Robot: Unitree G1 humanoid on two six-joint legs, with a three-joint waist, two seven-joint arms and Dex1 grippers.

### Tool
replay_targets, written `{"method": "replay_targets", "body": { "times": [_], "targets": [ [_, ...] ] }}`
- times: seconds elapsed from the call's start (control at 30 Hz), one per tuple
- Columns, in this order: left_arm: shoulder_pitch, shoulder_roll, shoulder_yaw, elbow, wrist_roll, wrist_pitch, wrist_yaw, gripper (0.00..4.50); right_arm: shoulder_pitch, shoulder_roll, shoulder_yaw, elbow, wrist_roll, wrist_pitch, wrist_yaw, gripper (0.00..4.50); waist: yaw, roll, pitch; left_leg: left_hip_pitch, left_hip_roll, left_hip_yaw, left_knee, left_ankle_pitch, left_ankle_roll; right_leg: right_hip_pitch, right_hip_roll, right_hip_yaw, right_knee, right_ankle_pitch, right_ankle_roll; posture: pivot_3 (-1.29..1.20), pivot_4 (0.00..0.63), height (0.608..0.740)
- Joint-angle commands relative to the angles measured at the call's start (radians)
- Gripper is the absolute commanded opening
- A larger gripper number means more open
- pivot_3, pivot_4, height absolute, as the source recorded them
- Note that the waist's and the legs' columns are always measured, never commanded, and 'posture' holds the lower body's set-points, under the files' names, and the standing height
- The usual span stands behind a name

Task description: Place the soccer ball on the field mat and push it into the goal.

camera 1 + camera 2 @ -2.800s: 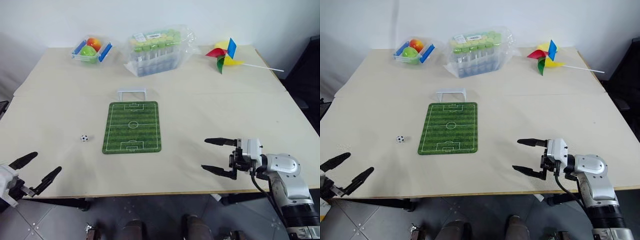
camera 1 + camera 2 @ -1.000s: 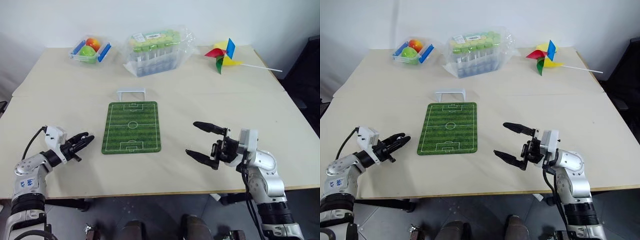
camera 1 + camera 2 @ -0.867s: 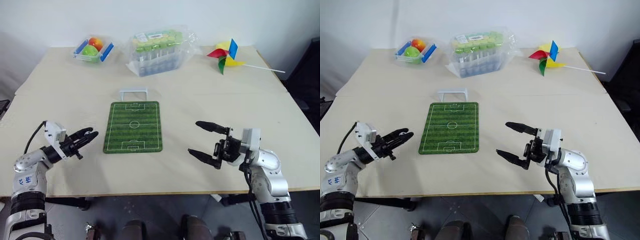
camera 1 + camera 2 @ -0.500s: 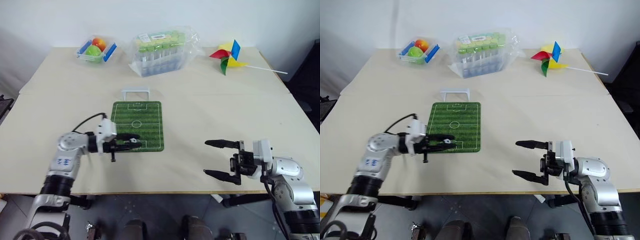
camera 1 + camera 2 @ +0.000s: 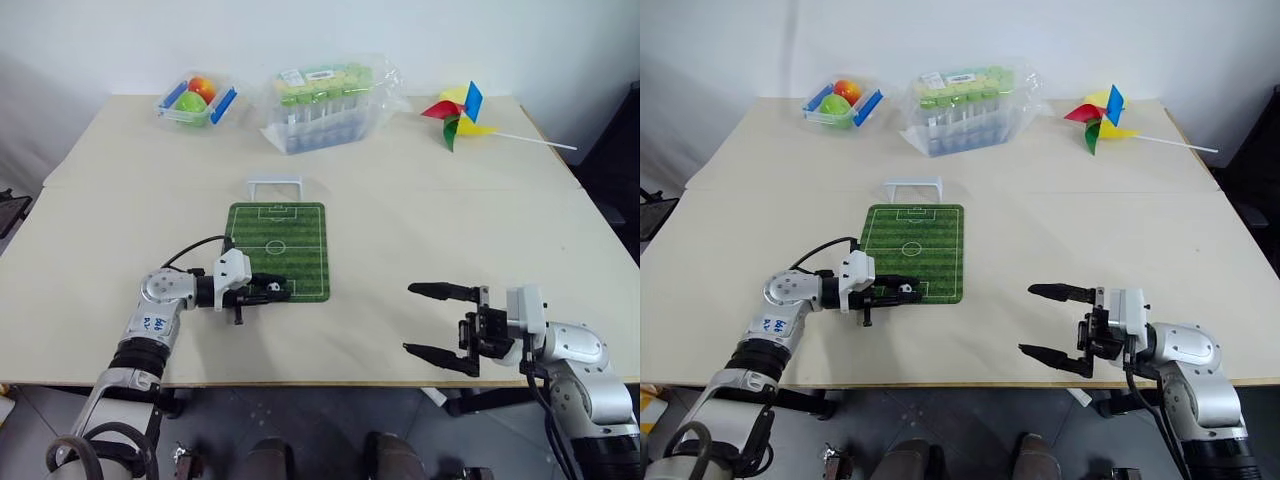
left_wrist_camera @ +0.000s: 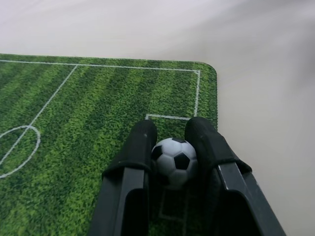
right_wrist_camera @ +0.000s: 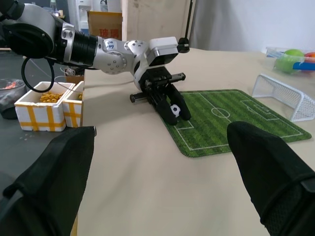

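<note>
Left gripper (image 6: 172,135) clamped on ball (image 6: 175,160) over near end of mat (image 5: 300,225), right gripper (image 5: 432,321) spread wide, empty, off to the side.

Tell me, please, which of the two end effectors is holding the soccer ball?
The left end effector, shut on the soccer ball over the field mat; the right end effector is open, empty.
</note>
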Motion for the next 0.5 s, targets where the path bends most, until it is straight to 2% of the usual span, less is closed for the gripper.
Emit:
{"method": "replay_targets", "body": {
  "times": [0.03,0.07,0.23,0.5],
  "targets": [
    [-0.006,0.002,0.009,0.039,0.01,-0.006,-0.005,1.21,0.012,0.008,-0.009,-0.046,0.023,0.01,-0.012,4.5,0.0,0.0,0.0,0.0,0.0,0.0,0.0,0.0,0.0,0.0,0.0,0.0,0.0,0.0,0.0,0.0,0.15,0.74],
    [-0.005,0.002,0.009,0.042,0.006,0.0,-0.01,1.6,0.011,0.008,-0.009,-0.046,0.024,0.012,-0.013,4.5,0.0,0.0,0.0,0.0,0.0,0.0,0.0,0.0,0.0,0.0,0.0,0.0,0.0,0.0,0.0,0.0,0.15,0.74],
    [-0.002,-0.011,0.036,0.039,-0.016,-0.022,-0.011,2.97,0.002,0.013,-0.003,-0.042,0.023,0.024,-0.012,4.5,-0.001,0.0,0.0,0.0,0.0,0.0,0.0,0.0,0.0,0.0,0.0,0.0,0.0,0.0,0.0,0.0,0.15,0.74],
    [0.041,0.016,0.075,-0.062,-0.074,-0.01,-0.06,2.97,-0.006,0.027,0.009,-0.036,0.019,0.036,-0.005,4.5,0.0,0.0,0.0,0.0,0.0,0.0,0.0,0.0,0.0,0.0,0.0,0.0,0.0,0.0,0.0,0.0,0.15,0.74]
  ]
}}
